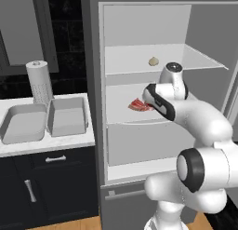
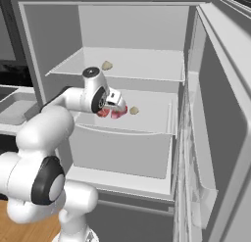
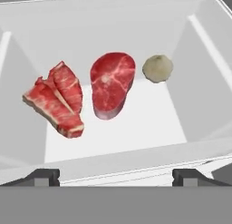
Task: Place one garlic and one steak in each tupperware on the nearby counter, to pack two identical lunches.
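While fridge [image 2: 206, 113] door stands wide, middle shelf [image 3: 149, 123] offers open floor ahead of gripper [image 3: 115, 175]; side walls close in left and right. Gripper: jaws spread wide, holding nothing, poised at shelf front lip. Beyond fingertips: T-bone steak [image 3: 56, 100] ahead-left, round steak [image 3: 111, 82] dead ahead, garlic [image 3: 157, 68] ahead-right, just beside round steak. Left base view adds two tupperware [image 1: 67, 115] side by side on counter [image 1: 51, 143], well left of gripper, plus paper-towel roll [image 1: 39, 80]. Second garlic [image 1: 154, 61] on upper shelf.
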Robot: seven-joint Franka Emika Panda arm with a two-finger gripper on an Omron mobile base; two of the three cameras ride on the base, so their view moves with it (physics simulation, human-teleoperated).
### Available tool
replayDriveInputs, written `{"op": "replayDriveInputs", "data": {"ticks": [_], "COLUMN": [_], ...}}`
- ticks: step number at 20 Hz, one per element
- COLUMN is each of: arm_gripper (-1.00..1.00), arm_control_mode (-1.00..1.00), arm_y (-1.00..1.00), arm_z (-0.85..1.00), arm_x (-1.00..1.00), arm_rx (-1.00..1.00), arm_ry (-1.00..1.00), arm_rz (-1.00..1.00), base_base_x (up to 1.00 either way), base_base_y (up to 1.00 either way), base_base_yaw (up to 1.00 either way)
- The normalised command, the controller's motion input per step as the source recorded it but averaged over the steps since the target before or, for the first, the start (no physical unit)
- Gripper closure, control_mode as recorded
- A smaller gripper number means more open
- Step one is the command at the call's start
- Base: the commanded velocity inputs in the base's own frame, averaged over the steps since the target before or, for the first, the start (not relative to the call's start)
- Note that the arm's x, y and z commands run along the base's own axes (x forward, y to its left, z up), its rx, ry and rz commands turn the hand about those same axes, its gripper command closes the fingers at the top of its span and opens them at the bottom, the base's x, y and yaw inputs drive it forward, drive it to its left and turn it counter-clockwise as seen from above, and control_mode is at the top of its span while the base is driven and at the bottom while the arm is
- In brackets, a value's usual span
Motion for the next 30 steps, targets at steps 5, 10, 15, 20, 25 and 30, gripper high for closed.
{"op": "replayDriveInputs", "data": {"ticks": [5, 10, 15, 20, 25, 30], "arm_gripper": [-1.00, -1.00, -1.00, -1.00, -1.00, 1.00], "arm_control_mode": [-1.00, -1.00, -1.00, -1.00, -1.00, -1.00], "arm_y": [0.00, 0.00, 0.00, 0.00, 0.00, 0.00], "arm_z": [-0.57, -0.37, -0.43, -0.08, -0.14, -0.57], "arm_x": [0.23, 0.36, 0.32, 0.63, 0.41, 0.09], "arm_rx": [0.00, 0.00, -0.01, 0.00, 0.00, 0.00], "arm_ry": [0.05, 0.08, 0.11, 0.00, 0.00, -0.01], "arm_rz": [0.00, 0.00, 0.06, 0.01, 0.00, 0.00], "base_base_x": [0.00, 0.00, 0.00, 0.00, 0.00, 0.00], "base_base_y": [0.00, 0.00, 0.00, 0.00, 0.00, 0.00], "base_base_yaw": [0.00, 0.00, 0.00, 0.00, 0.00, 0.00]}}
